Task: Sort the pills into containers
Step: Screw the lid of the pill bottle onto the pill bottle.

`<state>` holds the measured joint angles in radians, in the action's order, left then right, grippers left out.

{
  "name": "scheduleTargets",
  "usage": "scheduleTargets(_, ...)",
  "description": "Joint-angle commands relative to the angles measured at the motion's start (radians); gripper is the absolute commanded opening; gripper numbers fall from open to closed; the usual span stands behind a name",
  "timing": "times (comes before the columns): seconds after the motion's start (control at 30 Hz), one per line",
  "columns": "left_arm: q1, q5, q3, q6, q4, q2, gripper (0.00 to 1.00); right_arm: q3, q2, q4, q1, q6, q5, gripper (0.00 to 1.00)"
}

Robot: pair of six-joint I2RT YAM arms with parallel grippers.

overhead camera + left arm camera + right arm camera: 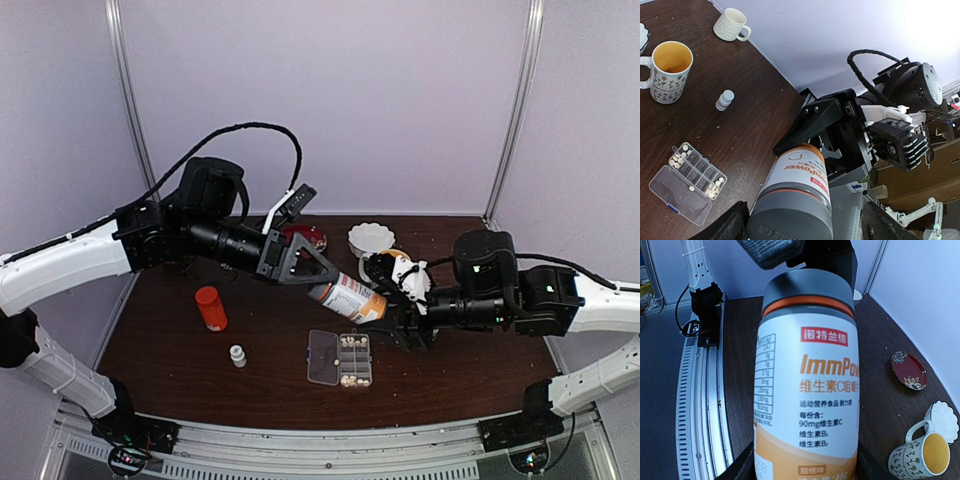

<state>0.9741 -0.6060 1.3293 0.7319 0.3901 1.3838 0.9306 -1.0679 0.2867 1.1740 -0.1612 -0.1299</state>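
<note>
A large white-and-orange vitamin bottle (350, 298) with a grey cap (790, 210) hangs tilted above the table, between both grippers. My left gripper (318, 280) is open at the cap end, which also shows in the left wrist view (800, 222). My right gripper (397, 308) is shut on the bottle's lower body (805, 405). The clear pill box (322, 358) lies open below the bottle, lid flat to the left. Pale pills (351, 342) sit in its end cells, and the left wrist view shows them too (677, 157).
A red-orange bottle (211, 307) and a small white vial (238, 355) stand at the left. A white scalloped bowl (371, 238), a red patterned dish (909, 371), a floral mug (667, 70) and a white cup (731, 25) stand behind the bottle.
</note>
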Motion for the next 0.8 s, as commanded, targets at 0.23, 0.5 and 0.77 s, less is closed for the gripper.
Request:
scheduleTargets(0.23, -0.012, -0.019, -0.007, -0.019, -0.018, -0.007, 0.74, 0.033, 0.009, -0.013, 0.007, 0.003, 0.029, 0.0)
scheduleTargets(0.5, -0.012, -0.018, -0.007, -0.034, -0.001, -0.002, 0.74, 0.03, 0.017, -0.015, 0.008, -0.001, 0.038, 0.0)
scheduleTargets(0.77, -0.014, -0.012, -0.004, -0.049, 0.03, -0.001, 0.81, 0.028, 0.022, -0.021, 0.007, 0.003, 0.044, 0.0)
